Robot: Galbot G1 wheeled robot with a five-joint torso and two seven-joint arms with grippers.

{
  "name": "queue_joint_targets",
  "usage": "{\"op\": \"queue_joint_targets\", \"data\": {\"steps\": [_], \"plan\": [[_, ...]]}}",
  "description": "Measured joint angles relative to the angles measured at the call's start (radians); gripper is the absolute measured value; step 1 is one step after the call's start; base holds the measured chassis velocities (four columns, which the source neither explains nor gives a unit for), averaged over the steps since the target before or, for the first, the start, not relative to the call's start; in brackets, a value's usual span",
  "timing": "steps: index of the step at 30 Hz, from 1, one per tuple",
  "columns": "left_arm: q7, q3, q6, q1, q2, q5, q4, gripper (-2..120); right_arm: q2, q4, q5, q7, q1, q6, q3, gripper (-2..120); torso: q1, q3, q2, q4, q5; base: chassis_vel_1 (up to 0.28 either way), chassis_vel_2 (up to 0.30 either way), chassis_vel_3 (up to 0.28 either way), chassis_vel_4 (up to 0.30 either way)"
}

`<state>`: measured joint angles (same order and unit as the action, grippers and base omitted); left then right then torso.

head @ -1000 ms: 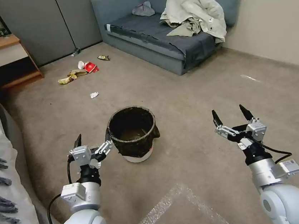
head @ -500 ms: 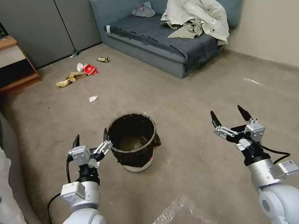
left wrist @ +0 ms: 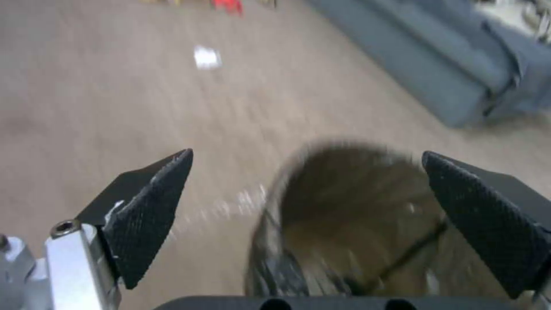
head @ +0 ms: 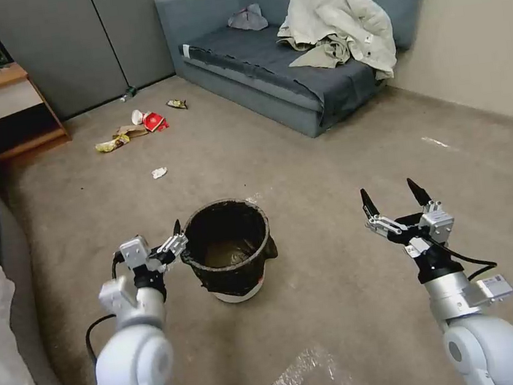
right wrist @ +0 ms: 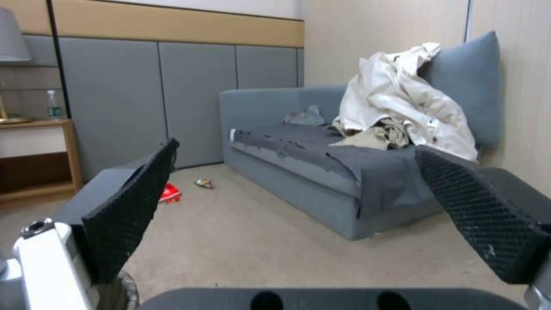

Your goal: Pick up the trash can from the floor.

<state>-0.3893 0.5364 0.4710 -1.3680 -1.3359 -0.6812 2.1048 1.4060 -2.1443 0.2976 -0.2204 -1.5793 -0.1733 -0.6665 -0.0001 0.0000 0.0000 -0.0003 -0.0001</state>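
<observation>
Trash can (head: 231, 251): upright on the floor (head: 327, 166), in front of the robot, black bag folded over the rim, white base below.
Left gripper (head: 163, 247): jaws spread wide, holding nothing, just beside the can's left rim; in the left wrist view the rim (left wrist: 275, 193) lies between the two fingers.
Right gripper (head: 394, 194): wide open, empty, raised well to the right of the can.
Sofa (head: 293, 77): against the far wall, pale cloth heaped on it.
</observation>
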Motion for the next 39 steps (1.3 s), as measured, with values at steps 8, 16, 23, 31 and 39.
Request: {"op": "queue_joint_targets", "data": {"steps": [8, 16, 23, 31, 39], "plan": [[-0.052, -0.021, 0.111, 0.074, 0.026, -0.166, -0.087, 99, -0.007, -0.011, 0.002, 0.001, -0.008, 0.0, -0.009, 100, 0.0, 0.0, 0.0, 0.0002, 0.0001, 0.0, 0.0, 0.0, 0.0], [-0.126, -0.037, 0.165, 0.138, 0.034, -0.269, -0.164, 96, -0.005, -0.012, 0.003, 0.002, -0.016, -0.007, -0.015, 100, 0.0, 0.0, 0.0, 0.0001, 0.0, 0.0, 0.0, 0.0, 0.0], [-0.169, -0.046, 0.192, 0.18, 0.053, -0.354, -0.229, 93, 0.0, -0.013, 0.002, 0.002, -0.014, -0.007, -0.014, 100, 0.0, 0.0, 0.0, 0.0002, 0.0001, 0.0, 0.0, 0.0, 0.0], [-0.21, -0.072, 0.225, 0.248, 0.07, -0.466, -0.319, 78, 0.004, -0.006, 0.001, 0.003, -0.007, -0.008, -0.011, 100, 0.0, 0.0, 0.0, 0.0002, 0.0001, 0.0, 0.0, 0.0, 0.0], [-0.232, -0.086, 0.25, 0.28, 0.071, -0.505, -0.356, 52, 0.004, -0.004, 0.002, 0.007, -0.007, -0.01, -0.016, 100, 0.0, 0.0, 0.0, 0.0001, 0.0002, 0.0, 0.0, 0.0, 0.0]]}}
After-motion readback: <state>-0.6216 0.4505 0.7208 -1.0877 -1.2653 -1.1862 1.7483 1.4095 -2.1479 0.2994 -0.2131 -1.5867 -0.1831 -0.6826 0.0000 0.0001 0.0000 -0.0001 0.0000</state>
